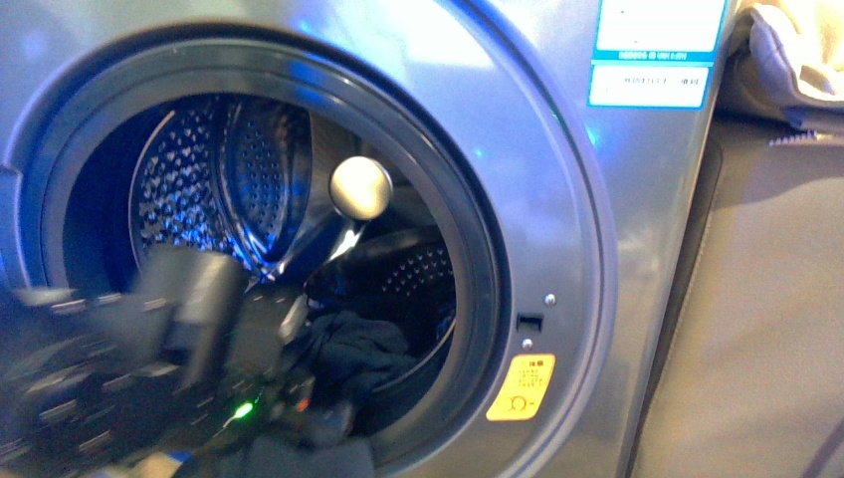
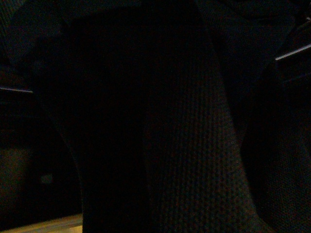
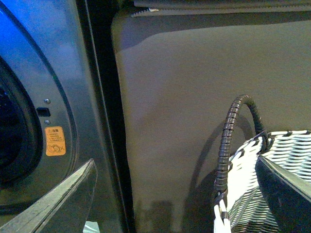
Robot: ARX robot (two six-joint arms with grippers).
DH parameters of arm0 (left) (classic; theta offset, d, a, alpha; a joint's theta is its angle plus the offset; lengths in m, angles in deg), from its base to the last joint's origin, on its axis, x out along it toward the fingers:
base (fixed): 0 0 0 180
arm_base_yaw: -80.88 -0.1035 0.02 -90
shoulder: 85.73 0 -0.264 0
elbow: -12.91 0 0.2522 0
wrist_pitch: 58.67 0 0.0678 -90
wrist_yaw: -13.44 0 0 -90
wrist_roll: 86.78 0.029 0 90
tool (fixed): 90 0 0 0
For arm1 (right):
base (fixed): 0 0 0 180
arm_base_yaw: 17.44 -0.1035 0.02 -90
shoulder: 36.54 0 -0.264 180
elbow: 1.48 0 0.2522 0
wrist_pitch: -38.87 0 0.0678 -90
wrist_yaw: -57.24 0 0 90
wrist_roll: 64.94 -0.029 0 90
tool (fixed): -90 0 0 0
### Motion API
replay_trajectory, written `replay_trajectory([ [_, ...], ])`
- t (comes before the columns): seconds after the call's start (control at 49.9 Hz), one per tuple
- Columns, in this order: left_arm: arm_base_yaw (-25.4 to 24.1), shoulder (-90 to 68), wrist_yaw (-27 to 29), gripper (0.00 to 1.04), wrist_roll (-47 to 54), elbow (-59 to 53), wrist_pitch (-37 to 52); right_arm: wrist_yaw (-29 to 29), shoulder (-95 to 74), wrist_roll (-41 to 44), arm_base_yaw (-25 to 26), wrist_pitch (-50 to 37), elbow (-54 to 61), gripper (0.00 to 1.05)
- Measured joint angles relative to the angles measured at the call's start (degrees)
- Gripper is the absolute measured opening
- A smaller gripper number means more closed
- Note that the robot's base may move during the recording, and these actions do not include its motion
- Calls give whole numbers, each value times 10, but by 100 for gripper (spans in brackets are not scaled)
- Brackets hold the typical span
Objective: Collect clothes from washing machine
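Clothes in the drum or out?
In. The clothes lie bunched at the lower front of the drum of the washing machine. Left wrist view is dark, so whether they are gripped: cannot tell.

My left wrist view is dark. Ahead, blue glare streaks the washer [image 1: 587, 259], its label [image 1: 657, 40] blown white; my left arm [image 1: 129, 349] is blurred.

Taupe fabric panel [image 1: 766, 299] below beige cushions [image 1: 786, 50] (brightly lit).
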State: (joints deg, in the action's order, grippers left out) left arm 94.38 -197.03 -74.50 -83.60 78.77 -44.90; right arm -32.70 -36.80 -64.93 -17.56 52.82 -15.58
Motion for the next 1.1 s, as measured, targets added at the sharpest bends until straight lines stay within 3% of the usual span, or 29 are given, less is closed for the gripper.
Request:
replay_trajectory([
  [0.501,-2,224,-57,13,15,-123,-8,0,0,0,0,0,0,97],
  [1.102,30,499,-98,13,38,-131,-119,0,0,0,0,0,0,97],
])
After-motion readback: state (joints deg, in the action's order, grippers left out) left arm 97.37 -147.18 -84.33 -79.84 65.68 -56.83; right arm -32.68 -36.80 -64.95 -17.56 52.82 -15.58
